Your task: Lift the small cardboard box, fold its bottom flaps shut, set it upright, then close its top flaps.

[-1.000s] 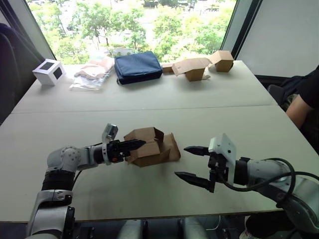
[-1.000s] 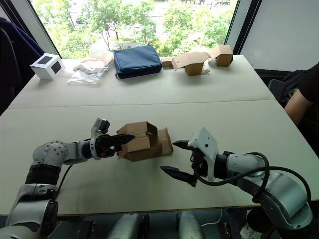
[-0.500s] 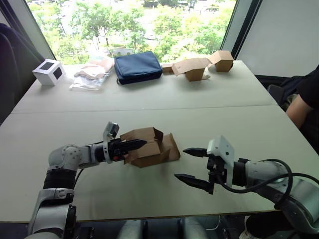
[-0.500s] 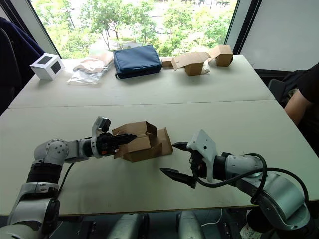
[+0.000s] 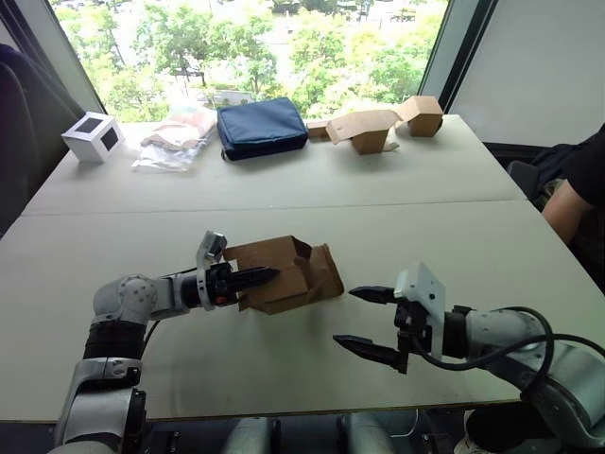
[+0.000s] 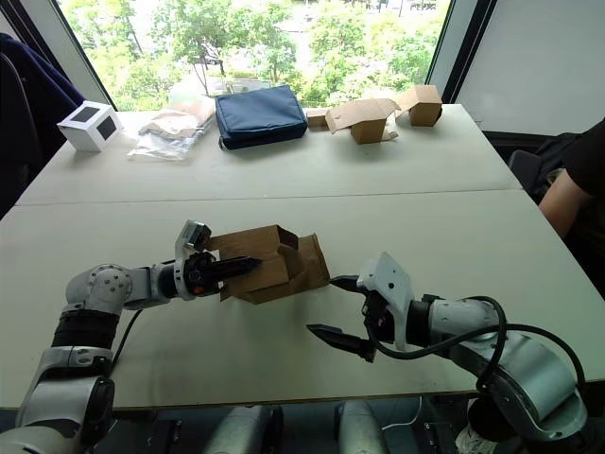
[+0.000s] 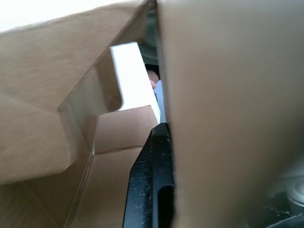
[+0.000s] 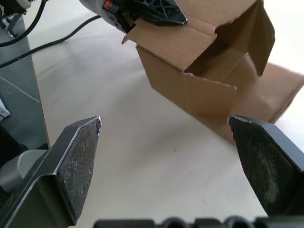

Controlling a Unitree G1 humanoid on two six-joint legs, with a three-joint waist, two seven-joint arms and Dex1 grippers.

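Note:
The small cardboard box (image 5: 293,272) lies on its side in the middle of the table, tilted, with its left end raised off the surface. My left gripper (image 5: 266,276) reaches in from the left and is shut on the box's near wall. The left wrist view has one black finger (image 7: 152,185) pressed flat against the cardboard (image 7: 228,95). I cannot tell which flaps are the top flaps. My right gripper (image 5: 345,317) hangs open just right of and in front of the box, apart from it. Its two fingers (image 8: 78,156) frame bare table.
Along the far edge of the table (image 5: 284,199) stand a white cube (image 5: 93,136), clear plastic bags (image 5: 175,137), a dark blue pouch (image 5: 261,127) and other brown boxes with splayed flaps (image 5: 373,128). A person's arm (image 5: 572,203) shows at the right edge.
My left gripper has gone from open to shut on the box wall. The box has tipped, its left end rising off the table. The right gripper has sunk slightly, still open.

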